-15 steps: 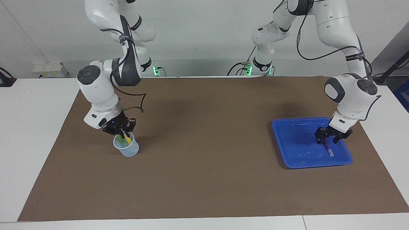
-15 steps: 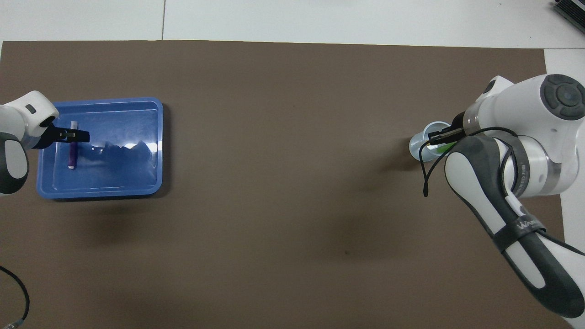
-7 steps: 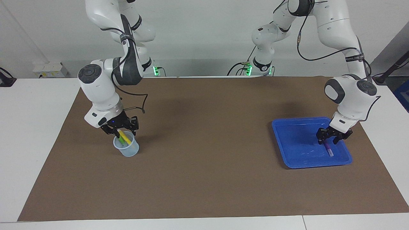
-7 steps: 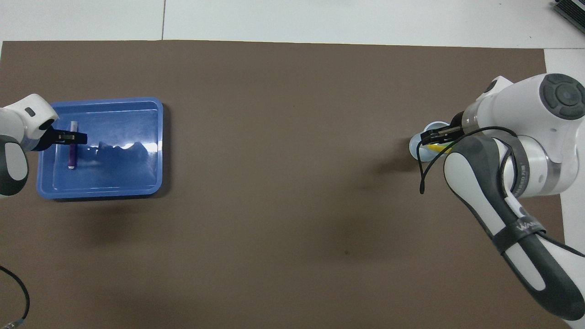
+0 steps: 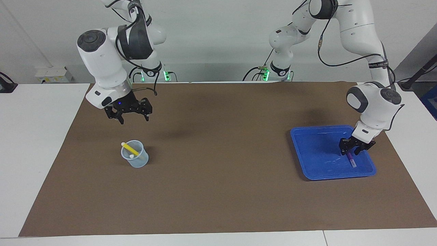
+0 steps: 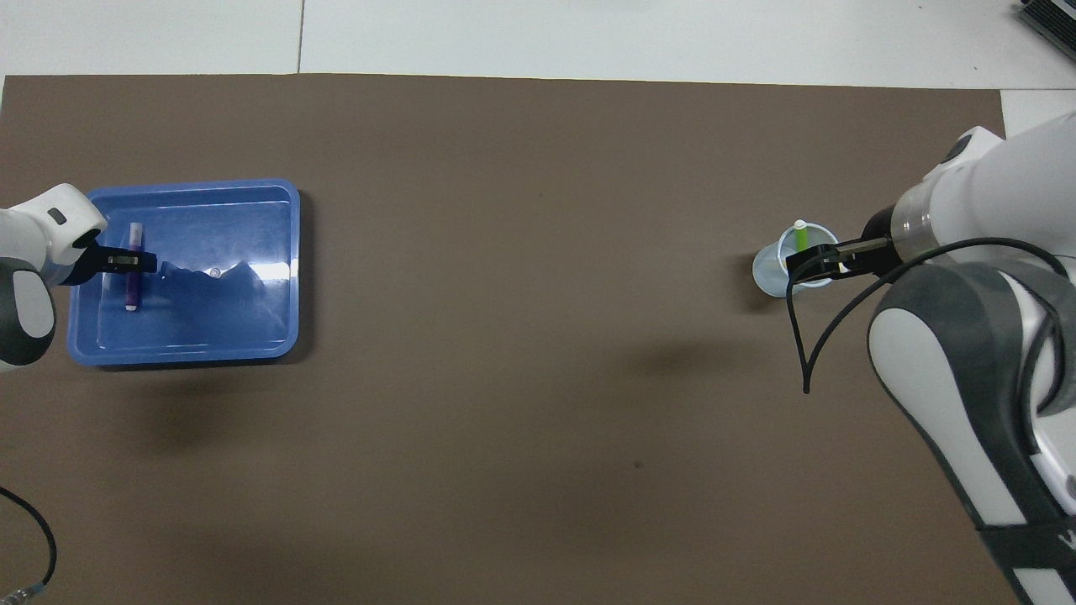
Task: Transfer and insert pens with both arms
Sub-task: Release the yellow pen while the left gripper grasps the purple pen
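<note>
Right pincer (image 5: 134, 117) has risen above the cup (image 5: 135, 158) holding yellow pen (image 5: 130, 148).

blue tray (image 5: 304, 150) and clear cup (image 5: 138, 162) on brown mat (image 5: 218, 191), white table (image 5: 30, 143)

yellow pen (image 5: 130, 148), green pen (image 6: 801, 234): in cup (image 5: 136, 162) | purple pen (image 5: 351, 159): in tray (image 5: 314, 150)

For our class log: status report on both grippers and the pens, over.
Right gripper open, empty, above the cup. Left gripper straddling purple pen in blue tray. Yellow pen, green pen in cup. Nothing obstructing.
</note>
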`<action>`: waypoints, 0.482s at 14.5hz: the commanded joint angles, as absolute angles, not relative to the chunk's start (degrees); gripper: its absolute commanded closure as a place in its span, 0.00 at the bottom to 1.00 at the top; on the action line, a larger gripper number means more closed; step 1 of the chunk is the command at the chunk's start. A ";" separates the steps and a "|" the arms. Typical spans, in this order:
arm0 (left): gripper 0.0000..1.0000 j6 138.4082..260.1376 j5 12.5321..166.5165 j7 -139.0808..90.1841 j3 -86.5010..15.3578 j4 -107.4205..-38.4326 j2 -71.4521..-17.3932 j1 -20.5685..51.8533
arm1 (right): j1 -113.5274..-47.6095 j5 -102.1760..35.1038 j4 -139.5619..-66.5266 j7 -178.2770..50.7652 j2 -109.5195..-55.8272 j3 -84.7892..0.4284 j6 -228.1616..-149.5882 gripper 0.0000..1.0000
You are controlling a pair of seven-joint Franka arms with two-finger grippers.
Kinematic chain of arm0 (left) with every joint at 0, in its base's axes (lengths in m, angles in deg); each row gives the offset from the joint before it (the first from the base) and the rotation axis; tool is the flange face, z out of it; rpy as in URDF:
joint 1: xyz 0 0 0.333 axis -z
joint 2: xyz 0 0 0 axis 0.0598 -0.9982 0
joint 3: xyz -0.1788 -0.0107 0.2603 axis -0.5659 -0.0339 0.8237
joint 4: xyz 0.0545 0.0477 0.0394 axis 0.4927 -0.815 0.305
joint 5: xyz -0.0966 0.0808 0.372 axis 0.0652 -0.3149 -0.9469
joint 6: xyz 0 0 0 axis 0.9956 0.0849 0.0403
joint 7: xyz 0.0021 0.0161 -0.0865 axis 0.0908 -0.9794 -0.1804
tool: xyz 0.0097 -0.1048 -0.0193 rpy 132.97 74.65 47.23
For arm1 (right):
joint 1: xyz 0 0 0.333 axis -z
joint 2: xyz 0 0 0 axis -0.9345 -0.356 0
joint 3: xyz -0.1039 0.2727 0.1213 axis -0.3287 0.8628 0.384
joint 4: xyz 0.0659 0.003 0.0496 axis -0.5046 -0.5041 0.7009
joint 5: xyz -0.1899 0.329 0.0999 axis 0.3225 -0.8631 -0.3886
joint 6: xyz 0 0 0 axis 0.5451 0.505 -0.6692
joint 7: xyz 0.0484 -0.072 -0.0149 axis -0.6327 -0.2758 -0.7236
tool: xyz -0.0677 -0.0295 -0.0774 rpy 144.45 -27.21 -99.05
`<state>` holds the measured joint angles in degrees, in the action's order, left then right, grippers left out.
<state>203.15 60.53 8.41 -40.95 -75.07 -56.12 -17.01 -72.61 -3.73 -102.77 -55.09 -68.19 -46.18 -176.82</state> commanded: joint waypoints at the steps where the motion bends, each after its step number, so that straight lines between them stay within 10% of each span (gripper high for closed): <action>1: 0.68 204.59 59.29 10.15 -41.25 -75.96 -55.90 -17.67 | -72.31 -3.83 -103.18 -53.74 -63.74 -45.60 -172.80 0.00; 7: 0.69 205.11 59.29 10.15 -41.33 -76.75 -55.90 -17.49 | -72.31 -3.91 -103.27 -53.82 -59.95 -45.60 -168.31 0.00</action>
